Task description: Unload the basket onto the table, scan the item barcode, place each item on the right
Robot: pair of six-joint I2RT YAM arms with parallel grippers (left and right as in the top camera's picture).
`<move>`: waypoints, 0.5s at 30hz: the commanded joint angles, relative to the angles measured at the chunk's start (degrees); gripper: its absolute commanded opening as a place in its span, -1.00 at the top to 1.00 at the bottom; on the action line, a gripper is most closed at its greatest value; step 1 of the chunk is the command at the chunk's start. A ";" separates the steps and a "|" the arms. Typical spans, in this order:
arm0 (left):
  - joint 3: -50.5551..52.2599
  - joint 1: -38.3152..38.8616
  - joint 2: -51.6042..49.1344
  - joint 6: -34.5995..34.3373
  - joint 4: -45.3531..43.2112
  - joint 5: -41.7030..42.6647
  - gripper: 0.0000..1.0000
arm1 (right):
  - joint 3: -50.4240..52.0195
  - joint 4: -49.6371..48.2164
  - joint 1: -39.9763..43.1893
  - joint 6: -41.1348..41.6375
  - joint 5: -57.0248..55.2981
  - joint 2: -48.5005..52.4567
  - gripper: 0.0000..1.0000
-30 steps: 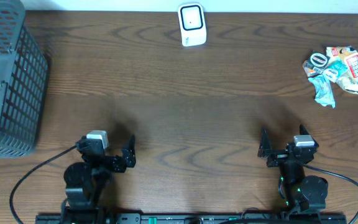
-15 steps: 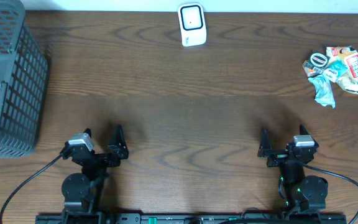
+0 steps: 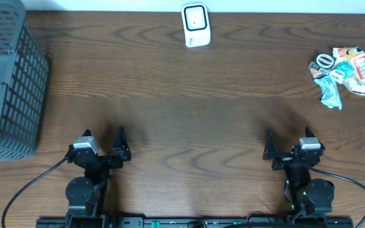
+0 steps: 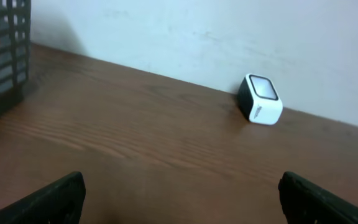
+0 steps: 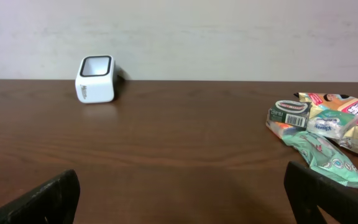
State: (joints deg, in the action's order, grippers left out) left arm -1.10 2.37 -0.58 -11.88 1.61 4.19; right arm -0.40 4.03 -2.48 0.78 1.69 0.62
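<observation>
Left hand (image 3: 104, 136): released, its two fingers spread wide and holding nothing, well above the near edge of the desk (image 3: 189, 101) toward the left corner. In the left wrist view both fingertips frame bare wood.

Right hand (image 3: 288, 138): likewise released and holding nothing, fingers wide apart, near the same edge toward the right corner. The two hands stand well apart from each other and from every object.

Barcode scanner (image 3: 195, 24): a small white unit with a dark-rimmed window, standing at the middle of the far edge, against the pale wall, apart from everything else.

Snack packets (image 3: 345, 73): a loose heap near the far right corner, the packets touching and overlapping. It includes a crumpled green wrapper (image 5: 321, 158) on the near side and a red-and-white packet (image 3: 363, 66) on the side nearest the right edge. A small dark box (image 5: 291, 114) with a printed barcode facing the right wrist camera lies on the heap's left side.

Plastic basket (image 3: 5, 82): dark grey mesh, at the left edge near the far left corner.
</observation>
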 commanded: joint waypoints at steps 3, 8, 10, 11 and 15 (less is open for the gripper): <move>0.87 0.26 0.50 8.72 2.19 1.09 -0.95 | 0.11 0.24 -0.61 -0.63 -0.09 -0.31 -0.98; 0.87 0.11 0.50 8.90 2.43 -0.98 -0.95 | 0.11 0.24 -0.61 -0.63 -0.09 -0.31 -0.99; 0.87 0.11 0.50 8.98 2.60 -1.97 -0.95 | 0.11 0.26 -0.61 -0.63 -0.09 -0.31 -0.99; 0.87 0.02 0.50 9.60 2.60 -1.92 -0.95 | 0.11 0.26 -0.61 -0.63 -0.09 -0.31 -0.99; 0.87 -1.20 0.50 9.99 2.60 -1.92 -0.95 | 0.11 0.24 -0.61 -0.63 -0.09 -0.31 -0.99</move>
State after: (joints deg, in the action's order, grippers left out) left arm -1.10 2.13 -0.58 -3.25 1.78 3.18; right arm -0.40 4.01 -2.50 0.78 1.69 0.62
